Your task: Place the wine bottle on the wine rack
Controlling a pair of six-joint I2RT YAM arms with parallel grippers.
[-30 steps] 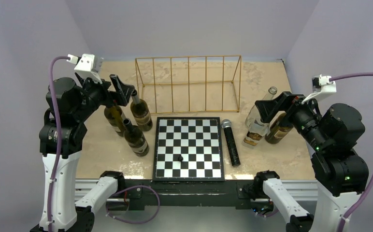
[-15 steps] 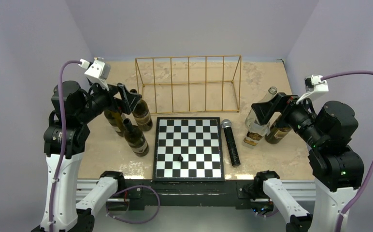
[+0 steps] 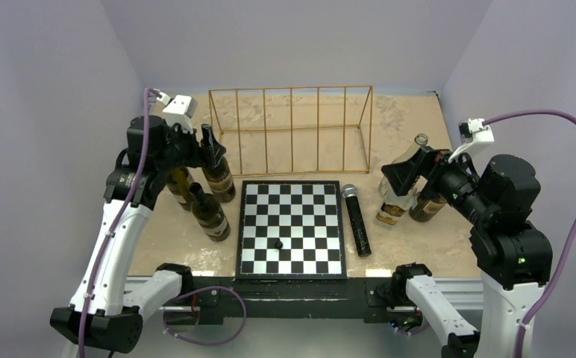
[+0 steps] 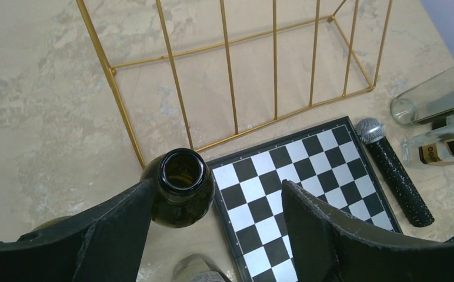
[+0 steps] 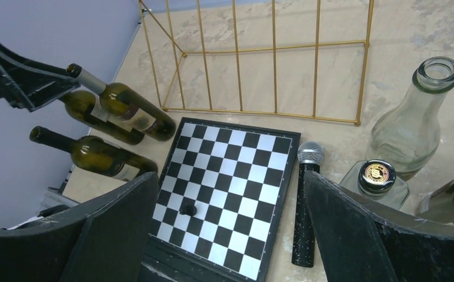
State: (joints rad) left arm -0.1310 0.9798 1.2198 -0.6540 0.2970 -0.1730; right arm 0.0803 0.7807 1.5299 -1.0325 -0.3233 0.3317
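Observation:
The wine rack (image 3: 291, 89) is a gold wire frame at the back centre, and also shows in the left wrist view (image 4: 229, 76). A dark green wine bottle (image 3: 218, 177) stands upright by its front left corner. My left gripper (image 3: 207, 145) is open at the bottle's neck. In the left wrist view the bottle's open mouth (image 4: 180, 173) lies between the fingers of the left gripper (image 4: 216, 188), close beside the left fingertip (image 4: 142, 194). My right gripper (image 3: 398, 173) is open and empty, in the air near the bottles on the right. The right wrist view also shows the right gripper (image 5: 229, 179) open.
Two more green bottles (image 3: 209, 212) (image 3: 175, 183) stand by the first. A chessboard (image 3: 292, 227) with one black pawn (image 3: 278, 243) lies front centre, a black microphone (image 3: 357, 220) to its right. A clear glass bottle (image 3: 401, 179) and two others stand at right.
My left arm has swung right and forward, bringing its open gripper around the green bottle's neck. My right gripper has shifted slightly left and stays open.

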